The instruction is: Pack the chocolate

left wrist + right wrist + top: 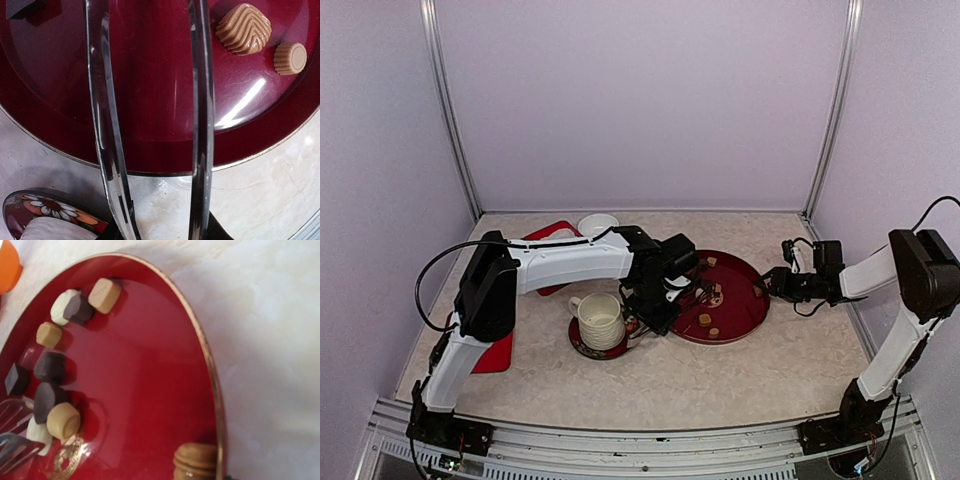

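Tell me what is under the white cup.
A saucer with a dark red rim and flower pattern lies under the ribbed white cup. The cup covers its middle, so nothing there can be seen.

No readable text, plate emblem [67,456] illegible

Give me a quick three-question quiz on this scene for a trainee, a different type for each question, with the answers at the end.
1. True or false: the cup stands on a floral saucer.
2. Which gripper holds the metal tongs? A: left. B: right.
3. Fill in: the chocolate pieces lie on the red ____.
Key: 1 true. 2 A, the left gripper. 3 tray.
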